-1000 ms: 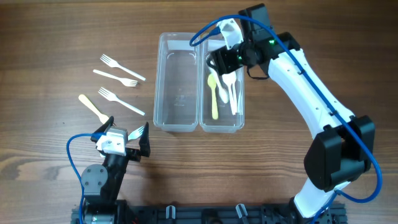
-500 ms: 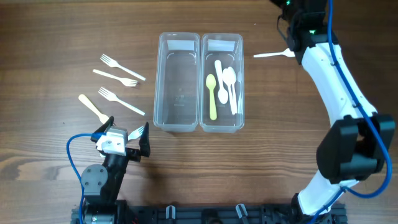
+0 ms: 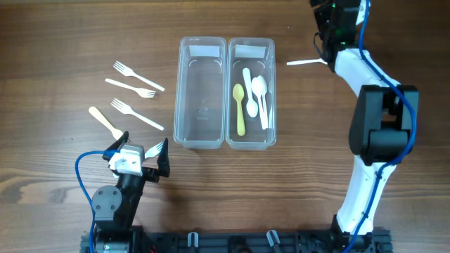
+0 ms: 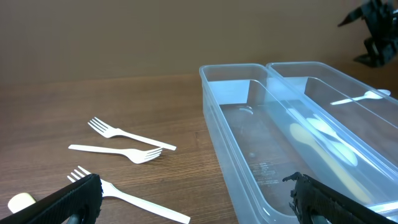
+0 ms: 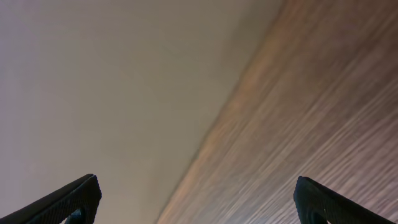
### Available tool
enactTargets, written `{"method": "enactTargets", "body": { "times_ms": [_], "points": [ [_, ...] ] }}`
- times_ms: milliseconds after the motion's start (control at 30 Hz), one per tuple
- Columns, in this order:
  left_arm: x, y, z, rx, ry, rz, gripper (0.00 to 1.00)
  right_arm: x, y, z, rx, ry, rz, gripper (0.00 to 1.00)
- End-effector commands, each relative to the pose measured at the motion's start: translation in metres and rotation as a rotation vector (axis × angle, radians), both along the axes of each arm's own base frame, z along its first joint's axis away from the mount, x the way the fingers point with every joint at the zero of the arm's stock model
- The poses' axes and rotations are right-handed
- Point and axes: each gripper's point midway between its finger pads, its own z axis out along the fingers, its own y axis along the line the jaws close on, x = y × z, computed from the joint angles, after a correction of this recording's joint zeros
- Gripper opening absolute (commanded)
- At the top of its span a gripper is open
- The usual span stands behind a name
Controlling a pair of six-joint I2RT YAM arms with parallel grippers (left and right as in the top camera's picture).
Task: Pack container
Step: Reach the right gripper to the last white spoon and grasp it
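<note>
Two clear containers on a wooden table, with cutlery inside and around them.
The containers (image 3: 177,91) sit side by side in the middle of the table (image 3: 56,190); the right one holds a yellow spoon (image 3: 240,112) and white spoons (image 3: 260,88). The left gripper (image 3: 144,143) and the right gripper (image 5: 199,198) both gape wide, holding nothing. Four forks (image 3: 137,76) lie to the left, and a white utensil (image 3: 306,62) lies to the right.

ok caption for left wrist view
Left gripper open before three white forks and two clear containers, one holding spoons
</note>
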Motion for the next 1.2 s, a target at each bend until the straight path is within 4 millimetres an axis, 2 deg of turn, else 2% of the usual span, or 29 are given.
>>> {"method": "enactTargets", "body": {
  "times_ms": [0,133,167,433,600,900,967,1067,1167],
  "points": [
    [0.000,-0.001,-0.003,0.015,0.002,-0.004,1.00,0.002,0.012,-0.034,0.086,0.045,0.039,1.00],
    [0.000,-0.001,-0.003,0.015,0.002,-0.004,1.00,0.000,0.028,-0.068,0.130,0.096,0.119,1.00],
    [0.000,-0.001,-0.003,0.015,0.002,-0.004,1.00,-0.001,0.029,-0.070,0.128,0.100,0.128,1.00],
    [0.000,-0.001,-0.003,0.015,0.002,-0.004,1.00,0.000,0.027,-0.069,0.124,0.095,0.128,1.00],
    [0.000,-0.001,-0.003,0.015,0.002,-0.004,1.00,0.004,0.028,-0.062,0.118,0.061,0.132,1.00],
    [0.000,-0.001,-0.003,0.015,0.002,-0.004,1.00,-0.008,0.026,-0.083,0.127,0.159,0.113,1.00],
    [0.000,-0.001,-0.003,0.015,0.001,-0.004,1.00,-0.014,0.034,-0.088,0.202,0.192,0.120,1.00],
    [0.000,-0.001,-0.003,0.015,0.002,-0.004,1.00,-0.015,0.046,-0.085,0.336,0.199,0.125,1.00],
    [0.000,-0.001,-0.003,0.015,0.002,-0.004,1.00,-0.019,0.046,-0.082,0.361,0.219,0.102,1.00]
  ]
}}
